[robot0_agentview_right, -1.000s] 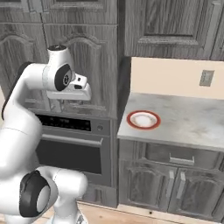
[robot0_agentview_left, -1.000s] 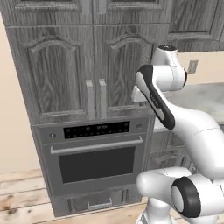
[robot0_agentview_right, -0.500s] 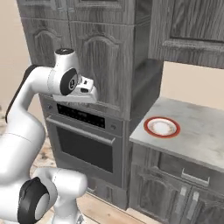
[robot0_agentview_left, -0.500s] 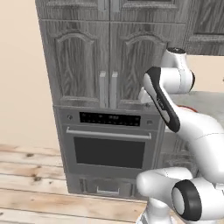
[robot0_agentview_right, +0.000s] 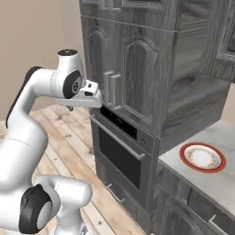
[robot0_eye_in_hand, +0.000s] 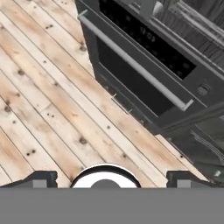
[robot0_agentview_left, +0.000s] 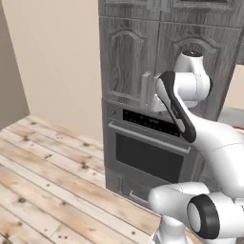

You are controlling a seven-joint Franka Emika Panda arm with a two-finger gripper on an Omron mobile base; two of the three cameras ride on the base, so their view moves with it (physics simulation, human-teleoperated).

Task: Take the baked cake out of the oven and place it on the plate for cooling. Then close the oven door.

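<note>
Pincer: you have its fingers spread wide with nothing between them, hanging over the wooden floor in front of the oven.
Oven door: you see it shut, bar handle across the top.
Plate: sits bare on the counter, right of the oven.

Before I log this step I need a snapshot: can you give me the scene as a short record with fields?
oven door: shut, black window facing out
door handle: silver bar across the top of the door, untouched
plate: on the grey counter right of the oven, nothing on it
cake: not visible
gripper: open, holding nothing, in the air above the wood floor before the oven
</note>
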